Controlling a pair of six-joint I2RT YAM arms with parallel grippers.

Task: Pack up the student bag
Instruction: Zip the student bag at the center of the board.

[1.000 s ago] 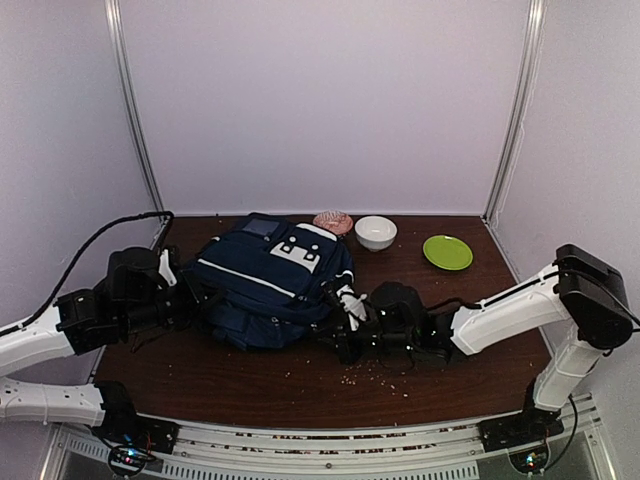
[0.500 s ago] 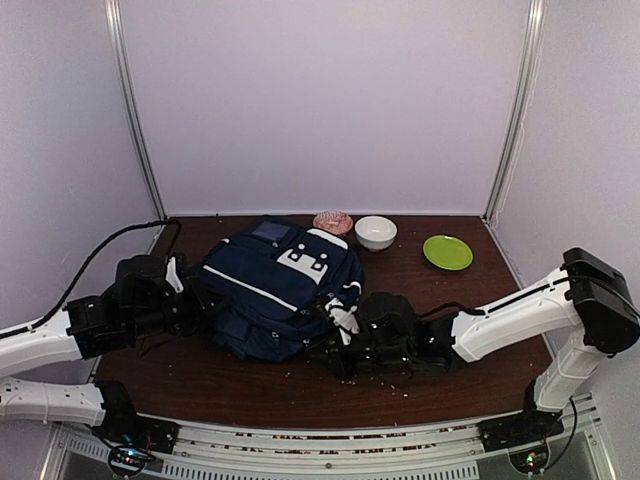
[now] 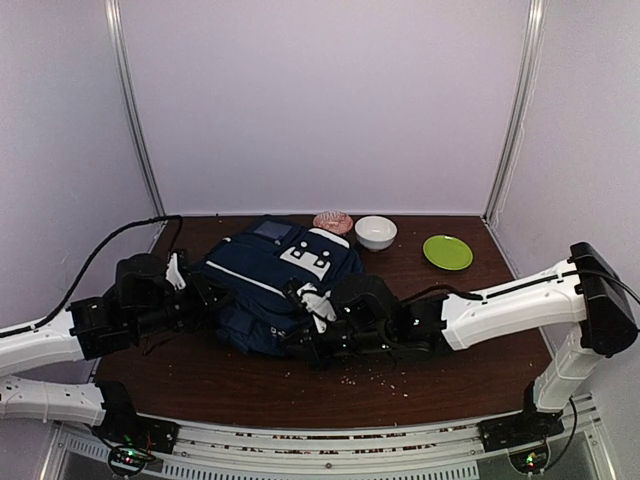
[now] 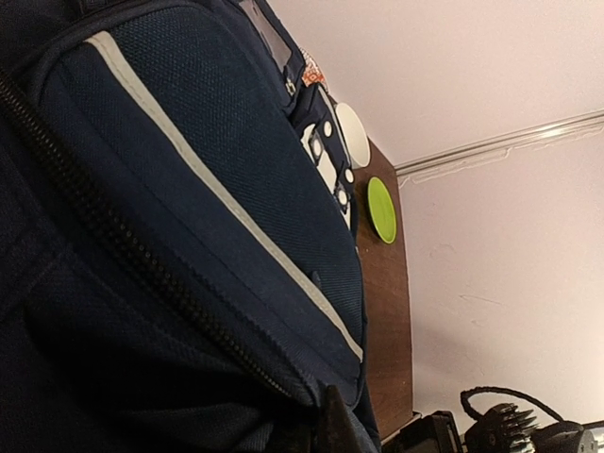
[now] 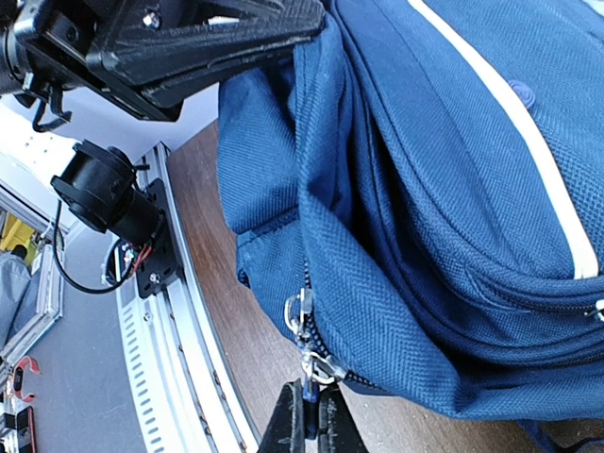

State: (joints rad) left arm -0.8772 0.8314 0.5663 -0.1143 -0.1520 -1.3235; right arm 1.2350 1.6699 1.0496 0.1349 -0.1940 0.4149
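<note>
Two low arms (image 3: 500, 305) flank the student bag (image 3: 262, 275), right tool (image 5: 312, 417) clamping its zipper (image 5: 317, 370).

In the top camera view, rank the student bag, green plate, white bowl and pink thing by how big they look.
1. student bag, by far the largest.
2. green plate and white bowl, near alike; the plate looks slightly wider.
3. pink thing, smallest, partly hidden behind the bag.

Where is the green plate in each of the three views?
Top external: green plate at the table's back right, beside the white bowl.
Left wrist: a thin green oval right of centre, past the student bag.
Right wrist: not in it.
Shared landmark: the student bag, filling both wrist views.
</note>
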